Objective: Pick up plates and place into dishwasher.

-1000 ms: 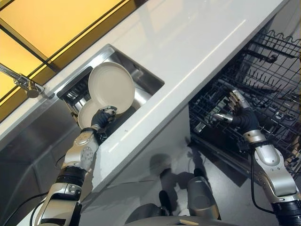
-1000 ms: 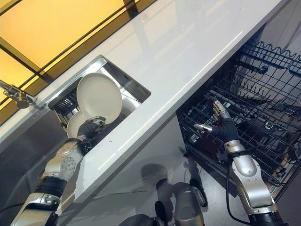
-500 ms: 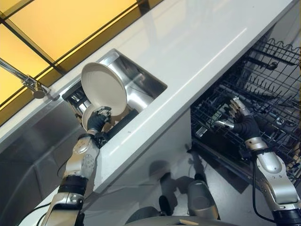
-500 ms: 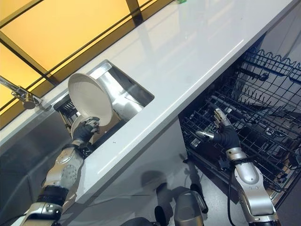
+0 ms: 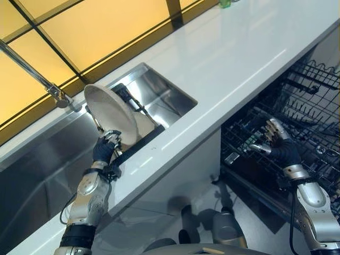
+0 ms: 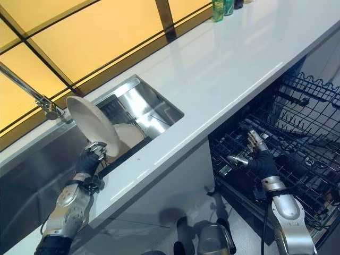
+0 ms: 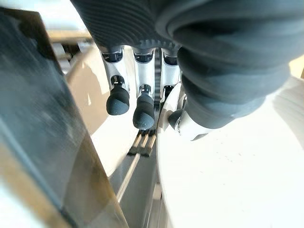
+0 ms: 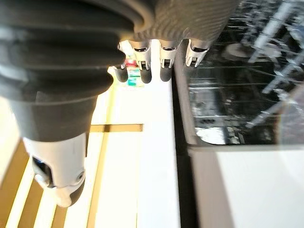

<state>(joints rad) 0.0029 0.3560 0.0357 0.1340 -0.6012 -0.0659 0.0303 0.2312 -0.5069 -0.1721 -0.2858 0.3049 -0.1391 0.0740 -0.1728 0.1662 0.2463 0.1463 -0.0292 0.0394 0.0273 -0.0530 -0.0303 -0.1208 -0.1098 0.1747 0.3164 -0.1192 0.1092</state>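
My left hand [image 5: 104, 149] is shut on the lower rim of a cream plate [image 5: 110, 112], which I hold tilted on edge above the steel sink [image 5: 162, 98]. In the left wrist view my thumb and fingers [image 7: 141, 105] pinch that plate [image 7: 228, 166]. A second cream plate [image 6: 127, 137] leans in the sink behind it. My right hand [image 5: 276, 144] hovers open over the dishwasher's lower rack [image 5: 249, 141], holding nothing; its fingers [image 8: 142, 61] are straight in the right wrist view.
A white counter [image 5: 234, 64] runs between the sink and the open dishwasher [image 6: 303, 138]. A faucet [image 5: 37, 79] stands at the sink's left. Bottles [image 6: 222, 7] stand at the counter's far end. An upper wire rack [image 5: 319, 79] juts out on the right.
My left hand has turned the plate from face-on to a slant. The camera has shifted, so the whole scene sits differently. My right hand stays open over the rack.
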